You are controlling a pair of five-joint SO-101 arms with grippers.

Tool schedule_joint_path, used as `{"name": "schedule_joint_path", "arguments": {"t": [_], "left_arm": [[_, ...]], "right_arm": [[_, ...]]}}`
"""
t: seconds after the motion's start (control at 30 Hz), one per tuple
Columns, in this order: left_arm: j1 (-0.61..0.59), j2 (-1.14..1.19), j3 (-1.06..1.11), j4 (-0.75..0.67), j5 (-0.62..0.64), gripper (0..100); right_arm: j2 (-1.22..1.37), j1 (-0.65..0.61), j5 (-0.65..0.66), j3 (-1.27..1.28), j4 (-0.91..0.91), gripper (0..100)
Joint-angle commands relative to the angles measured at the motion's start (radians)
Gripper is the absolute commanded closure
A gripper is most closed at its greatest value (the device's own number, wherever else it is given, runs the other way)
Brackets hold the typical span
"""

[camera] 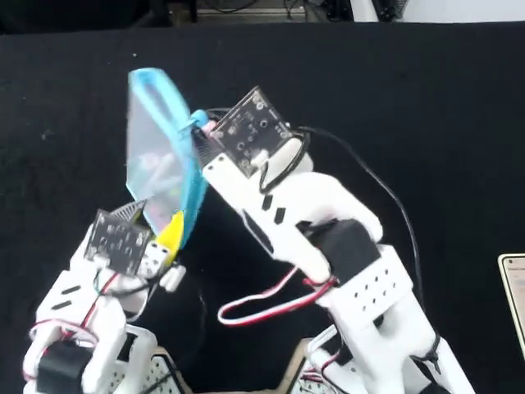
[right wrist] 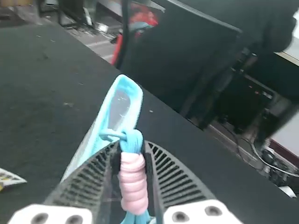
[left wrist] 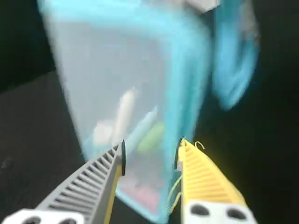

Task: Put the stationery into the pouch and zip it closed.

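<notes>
A translucent pouch (camera: 160,156) with bright blue trim stands on end in the air above a black table (camera: 369,98), held by the right one of two white robot arms. The left gripper (camera: 168,238), with one grey and one yellow finger, is open at the pouch's lower end; in the left wrist view the stationery (left wrist: 126,116) shows through the wall as pale and green shapes already inside. The right gripper (right wrist: 131,149) is pinched tight on the zip pull (right wrist: 132,177), a pink ribbed bead on a blue cord at the pouch's upper edge. How far the zip has run along the blue trim cannot be told. The likely trouble lies in the pouch having only one hold, at the zip pull. If the right arm drags the pull while the left gripper is open, the soft pouch may slide out from between the grey and yellow fingers and swing along with the pull. If the pull is drawn at an angle to the zip line, the slider may jam or the fabric may bunch. The small bead could also slip from the pinch, leaving the zip partly open.
</notes>
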Motion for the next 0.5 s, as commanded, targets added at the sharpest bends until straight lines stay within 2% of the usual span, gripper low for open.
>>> {"name": "schedule_joint_path", "arguments": {"t": [0.0, 0.07, 0.17, 0.33, 0.47], "left_arm": [[0.108, 0.006, -0.166, 0.048, 0.041, 80], [0.125, 0.011, -0.180, 0.058, 0.041, 77], [0.061, 0.011, -0.157, 0.040, 0.041, 76], [-0.031, 0.011, -0.051, -0.127, 0.041, 76], [-0.033, 0.012, 0.015, -0.226, 0.052, 76]], "right_arm": [[-0.033, -0.035, -0.003, -0.079, 0.014, 98.8], [-0.035, -0.040, -0.003, -0.079, 0.014, 98.8], [-0.036, -0.040, -0.003, -0.081, 0.017, 98.8], [-0.038, -0.055, -0.003, -0.082, 0.035, 98.8], [-0.038, -0.075, -0.003, -0.082, 0.035, 98.8]]}}
